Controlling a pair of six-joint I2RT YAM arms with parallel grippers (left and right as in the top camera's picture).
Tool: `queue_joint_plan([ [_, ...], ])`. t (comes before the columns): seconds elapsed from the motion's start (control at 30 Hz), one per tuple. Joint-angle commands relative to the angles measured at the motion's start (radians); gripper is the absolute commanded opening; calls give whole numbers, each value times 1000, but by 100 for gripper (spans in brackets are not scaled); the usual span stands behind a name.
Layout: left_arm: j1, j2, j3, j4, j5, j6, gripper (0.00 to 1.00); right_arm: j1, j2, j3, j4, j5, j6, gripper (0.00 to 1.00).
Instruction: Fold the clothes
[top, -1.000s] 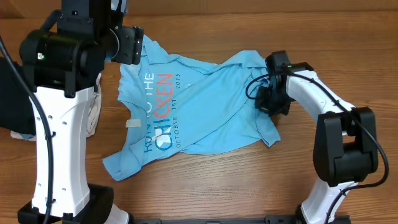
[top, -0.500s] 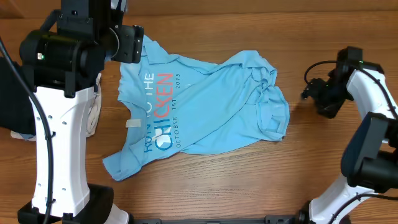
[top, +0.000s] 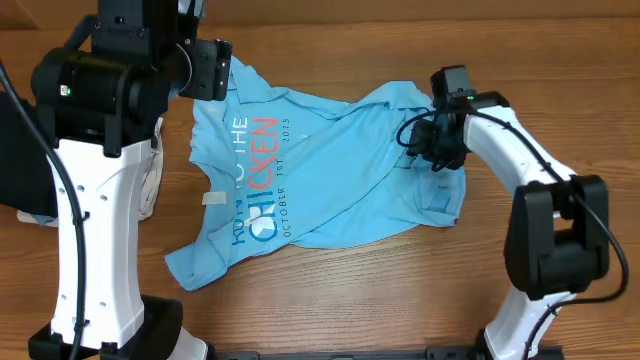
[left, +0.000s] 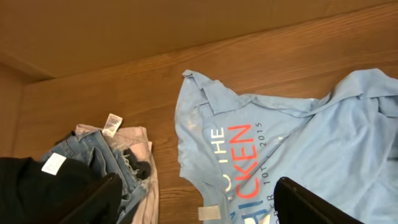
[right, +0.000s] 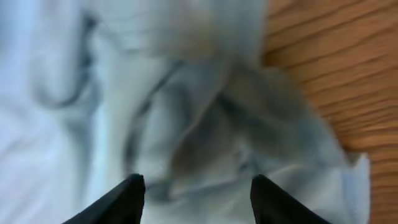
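Right gripper (right: 196, 182): open, poised over bunched shirt (right: 186, 112), nothing pinched.
Grab: sink onto the fold just below, pinch the edge only.
Left gripper (left: 199, 196): open, idle.

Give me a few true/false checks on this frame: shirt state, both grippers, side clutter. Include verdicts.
1. The T-shirt is neatly folded. False: it lies spread out and rumpled, bunched along one edge.
2. The right gripper is over that bunched edge with its jaws apart. True.
3. The left gripper clamps a sleeve. False: it is open, empty and raised above the table.
4. The printed letters face up. True.
5. A denim pile lies on the table beside the shirt. True.
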Motion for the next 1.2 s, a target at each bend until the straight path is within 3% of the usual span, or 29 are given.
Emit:
queue_joint_plan([
  [0.0,-1,-7,16,1,22,-9,80,-1,38,14,26,71,58,50],
  [0.17,-1,-7,16,1,22,-9,80,-15,32,23,-25,96,58,9],
  [0.27,-1,-7,16,1,22,-9,81,-66,1,37,-76,142,-10,4],
  [0.37,-1,-7,16,3,22,-9,81,-169,-29,43,-75,202,-24,11],
  [0.43,-1,-7,16,5,22,-9,81,-266,-30,43,-55,174,-25,27],
  [0.47,-1,-7,16,5,22,-9,81,-303,-30,43,-54,119,-26,57],
  [0.5,-1,-7,16,4,22,-9,81,-334,-30,43,-58,45,-30,67],
  [0.6,-1,-7,16,6,21,-9,82,-400,-30,43,-108,-206,-79,71],
  [0.67,-1,-7,16,6,21,-9,82,-411,-32,43,-158,-275,-107,76],
  [1.17,-1,-58,17,-55,-51,7,85,-380,-232,27,-564,-281,-231,78],
])
